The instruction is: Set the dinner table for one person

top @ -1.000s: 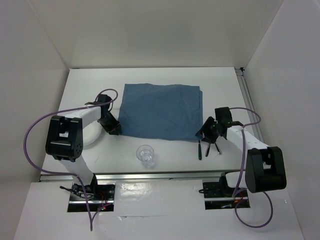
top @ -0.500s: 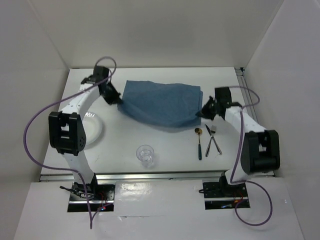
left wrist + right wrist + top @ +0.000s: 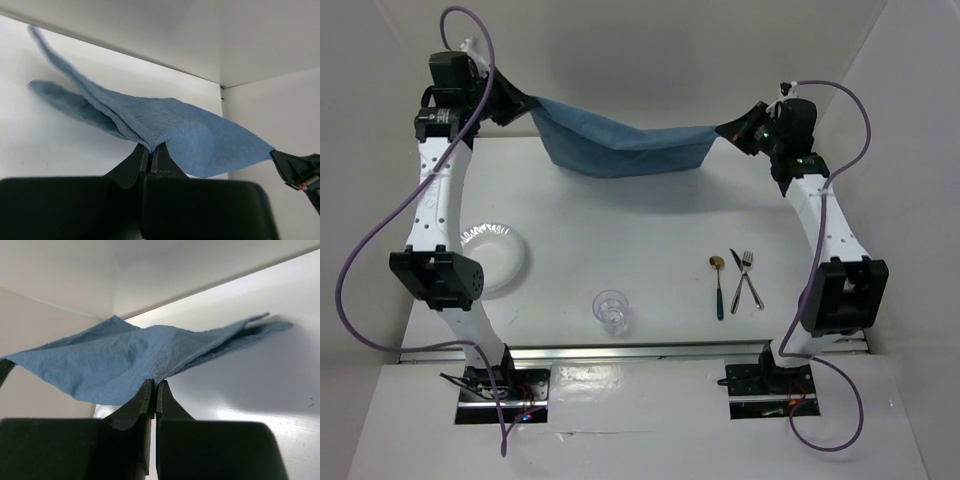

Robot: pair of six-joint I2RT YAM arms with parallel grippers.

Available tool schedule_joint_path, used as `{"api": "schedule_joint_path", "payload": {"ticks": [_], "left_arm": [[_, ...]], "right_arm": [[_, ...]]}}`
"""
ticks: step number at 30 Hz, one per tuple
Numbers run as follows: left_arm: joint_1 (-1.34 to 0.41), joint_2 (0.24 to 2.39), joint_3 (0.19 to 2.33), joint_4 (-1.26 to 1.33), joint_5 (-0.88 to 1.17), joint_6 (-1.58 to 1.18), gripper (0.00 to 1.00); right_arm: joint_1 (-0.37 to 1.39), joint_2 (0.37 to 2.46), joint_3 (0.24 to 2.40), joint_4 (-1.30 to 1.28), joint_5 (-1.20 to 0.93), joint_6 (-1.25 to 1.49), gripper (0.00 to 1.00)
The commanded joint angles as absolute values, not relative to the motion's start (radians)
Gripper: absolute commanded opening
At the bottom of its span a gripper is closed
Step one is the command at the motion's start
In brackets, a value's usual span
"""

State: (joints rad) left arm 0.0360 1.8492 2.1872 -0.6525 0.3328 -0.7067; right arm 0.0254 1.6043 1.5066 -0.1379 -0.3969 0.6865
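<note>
- The dinner table (image 3: 620,225) lies flat below me, white and smooth. It fills the middle of the overhead view, from my bases out to the back wall.
- On it, towards my left, sits a white plate (image 3: 495,258).
- A clear glass (image 3: 611,310) stands near the front edge, about midway between my two arms.
- Towards my right lie a spoon (image 3: 718,290), a knife (image 3: 737,262) and a fork (image 3: 746,264). The knife and fork cross each other, and the spoon is just beside them.
- Above the far part of the table hangs the blue cloth (image 3: 620,145), strung between my two arms and sagging in the middle. I cannot tell whether its lowest fold touches the tabletop.
- My left gripper (image 3: 150,146) has its jaws pressed together on one corner of the cloth. Only the thin fabric sits between the tips.
- My right gripper (image 3: 155,383) pinches the opposite corner the same way, its tips closed tight on the edge.
- Both arms reach high and far back, near the rear wall, well apart from each other.
</note>
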Motion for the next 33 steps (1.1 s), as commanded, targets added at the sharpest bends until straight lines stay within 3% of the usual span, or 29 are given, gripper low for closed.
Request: {"api": "schedule_joint_path", "payload": {"ticks": [1,14,23,28,33], "left_arm": [[0.083,1.783,2.145,-0.621,0.521,-0.692,0.00],[0.173,1.667,2.034,-0.736,0.807,-0.692,0.00],[0.173,1.839,2.184,-0.673,0.848,-0.742,0.00],[0.173,2.018,2.417,-0.608,0.894,-0.808,0.00],[0.173,2.127,2.480,-0.413,0.943,-0.913,0.00]], "right_arm": [[0.009,1.468,1.453,-0.109,-0.417,0.649,0.00],[0.009,1.183,1.434,-0.282,-0.356,0.571,0.00],[0.000,1.380,1.489,-0.147,-0.377,0.600,0.00],[0.000,1.569,1.600,0.016,-0.417,0.644,0.00],[-0.009,1.664,1.666,0.142,-0.436,0.683,0.00]]}}
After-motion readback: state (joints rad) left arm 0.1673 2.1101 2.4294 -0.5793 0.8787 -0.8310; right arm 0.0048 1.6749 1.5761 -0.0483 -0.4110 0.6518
